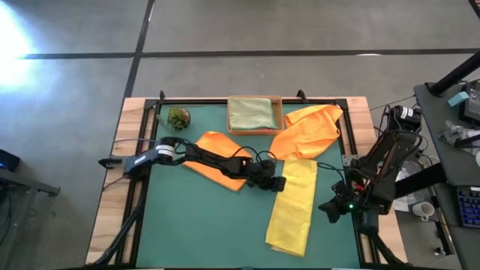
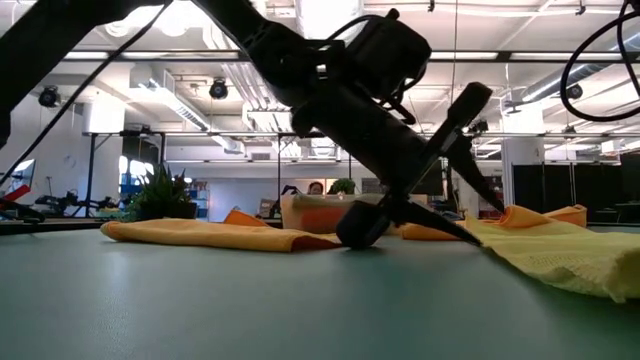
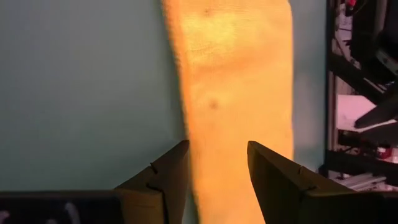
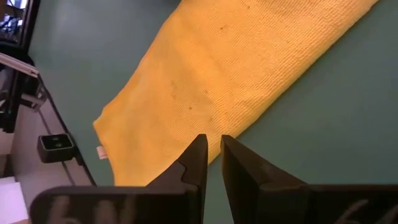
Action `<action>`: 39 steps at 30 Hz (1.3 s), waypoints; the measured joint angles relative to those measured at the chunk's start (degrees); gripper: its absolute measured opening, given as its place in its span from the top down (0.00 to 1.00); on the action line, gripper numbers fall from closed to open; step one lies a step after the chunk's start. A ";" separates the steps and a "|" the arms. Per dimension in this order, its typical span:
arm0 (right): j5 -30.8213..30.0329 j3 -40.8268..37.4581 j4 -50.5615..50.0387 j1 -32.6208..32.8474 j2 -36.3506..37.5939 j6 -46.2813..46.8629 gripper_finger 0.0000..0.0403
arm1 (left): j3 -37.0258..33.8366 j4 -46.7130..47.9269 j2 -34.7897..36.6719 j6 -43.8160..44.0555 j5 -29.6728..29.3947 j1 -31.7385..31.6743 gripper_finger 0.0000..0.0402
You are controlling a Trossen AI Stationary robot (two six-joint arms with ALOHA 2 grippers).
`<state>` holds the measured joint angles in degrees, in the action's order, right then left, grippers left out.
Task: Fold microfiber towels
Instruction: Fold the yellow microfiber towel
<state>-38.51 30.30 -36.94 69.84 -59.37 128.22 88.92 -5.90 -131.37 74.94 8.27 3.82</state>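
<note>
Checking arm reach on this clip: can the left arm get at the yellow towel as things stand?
Probably yes. The left gripper sits open at the left edge of the yellow towel, with nothing between them; the towel runs straight ahead between its fingers.

one camera looks straight down on the whole green mat (image 1: pixel 210 225). one sits low at the mat's edge, looking across. both wrist cameras look down, close, at the yellow towel (image 4: pixel 236 81).
</note>
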 joint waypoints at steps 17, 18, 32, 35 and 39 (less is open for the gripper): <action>1.49 0.00 -1.31 0.02 7.86 -4.37 0.90 | 3.07 5.25 -1.08 -2.42 0.57 -0.07 0.64; 2.18 0.01 -1.37 0.02 8.64 -5.33 0.90 | 3.07 5.28 -1.08 -2.41 0.57 -0.07 0.64; 4.23 -3.80 -0.04 -0.90 6.97 -0.22 0.90 | 3.20 5.26 -1.08 -2.25 0.55 -0.07 0.64; 4.17 -3.90 0.01 -1.08 7.15 -0.44 0.90 | 3.20 5.11 -1.08 -2.25 0.55 -0.07 0.64; 2.47 -3.95 -0.04 -2.09 7.25 -2.04 0.90 | 3.20 5.01 -1.08 -2.25 0.51 0.00 0.64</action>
<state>-36.05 26.35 -36.98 67.75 -52.12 126.18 92.12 -0.89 -132.44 72.69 8.78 3.81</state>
